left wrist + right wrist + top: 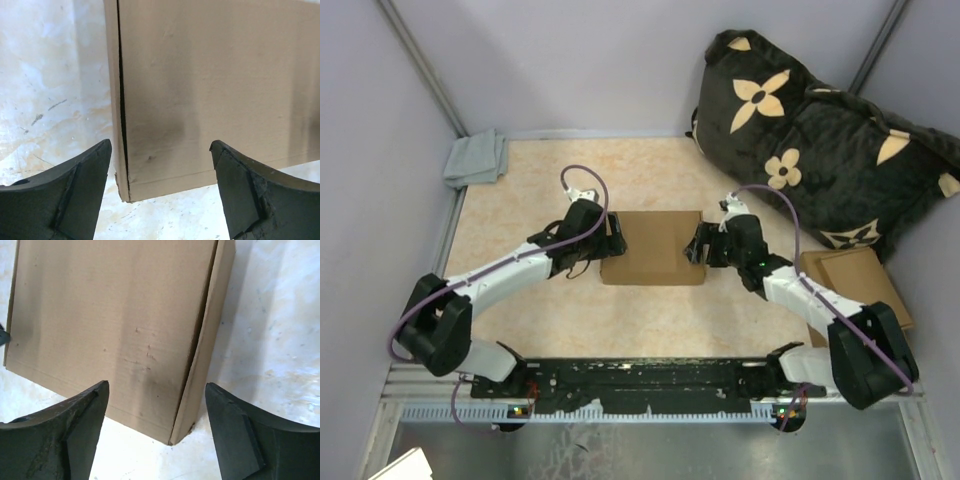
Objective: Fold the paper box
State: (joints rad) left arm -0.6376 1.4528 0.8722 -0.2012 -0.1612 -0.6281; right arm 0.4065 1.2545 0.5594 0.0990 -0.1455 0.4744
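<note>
Tabletop (510,205): one flat surface, pale beige with a mottled, marbled look and faint scuffs.
Cloth (477,158): one, grey and soft, loosely folded, at the far left corner of the tabletop.
Left arm (490,275): one, with white links and black joints and a purple cable looping over it; it reaches from the near left toward the centre.
Left gripper (613,243): one, with two dark, matte, wedge-shaped fingers (80,190). They stand wide apart and hold nothing. In the left wrist view the box's near left corner lies between them, clear of both.
Paper box (653,247): one, of plain brown corrugated cardboard. It is a shallow closed rectangle at the centre of the tabletop, between the two grippers. The top is flat with a few small dents, and a dark seam runs where the lid meets each side wall.
Right gripper (697,245): one, with two dark fingers (235,435), also spread wide and empty. The box's near right corner sits between them, touching neither.
Right arm (810,300): one, of the same white and black build, coming in from the near right.
Cardboard stack (855,280): flat brown pieces, at least two, at the right edge, partly under the right arm.
Pillow (820,140): one, black and plush with beige flower shapes, at the far right.
</note>
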